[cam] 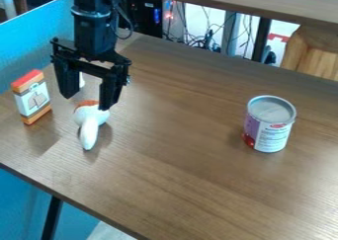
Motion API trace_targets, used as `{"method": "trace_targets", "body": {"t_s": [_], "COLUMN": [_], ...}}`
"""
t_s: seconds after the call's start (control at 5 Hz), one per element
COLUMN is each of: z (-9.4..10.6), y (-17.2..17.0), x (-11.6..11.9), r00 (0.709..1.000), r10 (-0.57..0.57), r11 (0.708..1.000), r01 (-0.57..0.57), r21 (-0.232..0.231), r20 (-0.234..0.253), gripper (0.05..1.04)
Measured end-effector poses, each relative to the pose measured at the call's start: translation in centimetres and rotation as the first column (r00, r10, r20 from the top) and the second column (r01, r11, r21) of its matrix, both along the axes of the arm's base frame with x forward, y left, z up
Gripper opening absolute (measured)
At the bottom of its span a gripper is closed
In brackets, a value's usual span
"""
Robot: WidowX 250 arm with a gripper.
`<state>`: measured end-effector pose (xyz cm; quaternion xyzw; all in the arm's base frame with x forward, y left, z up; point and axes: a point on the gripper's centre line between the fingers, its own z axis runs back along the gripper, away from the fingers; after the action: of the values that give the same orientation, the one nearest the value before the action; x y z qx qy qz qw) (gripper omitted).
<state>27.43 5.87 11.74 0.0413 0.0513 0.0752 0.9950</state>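
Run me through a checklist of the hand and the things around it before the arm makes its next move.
1. Hand open: ok, its fingers stand well apart.
2. Fingertips clear of the white toy with the orange-brown top: cannot tell; one fingertip overlaps it in this view.
3. Small white patch beside the other finger identified: not ok, it is mostly hidden.
4. Orange-and-white box upright: ok, it stands at the hand's side.
5. Can upright and away from the hand: ok, it stands across the table.
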Motion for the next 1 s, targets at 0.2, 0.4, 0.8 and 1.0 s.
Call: {"method": "trace_targets", "body": {"t_s": [0.2, 0.4, 0.8, 1.0], "z": [-0.8, -1.4, -3.1, -4.2], "y": [-0.1, 0.4, 1.7, 2.2], "x": [-0.2, 0.3, 1.2, 1.8], "r00": [1.000, 0.999, 0.986, 0.976], "r10": [-0.001, -0.004, 0.056, 0.120], "r11": [1.000, 0.998, 0.998, 0.993], "r01": [0.001, 0.007, -0.051, -0.119], "r21": [-0.006, -0.067, -0.037, -0.017], "r20": [-0.029, 0.036, 0.156, 0.182], "gripper": [1.001, 1.001, 1.001, 1.001]}}
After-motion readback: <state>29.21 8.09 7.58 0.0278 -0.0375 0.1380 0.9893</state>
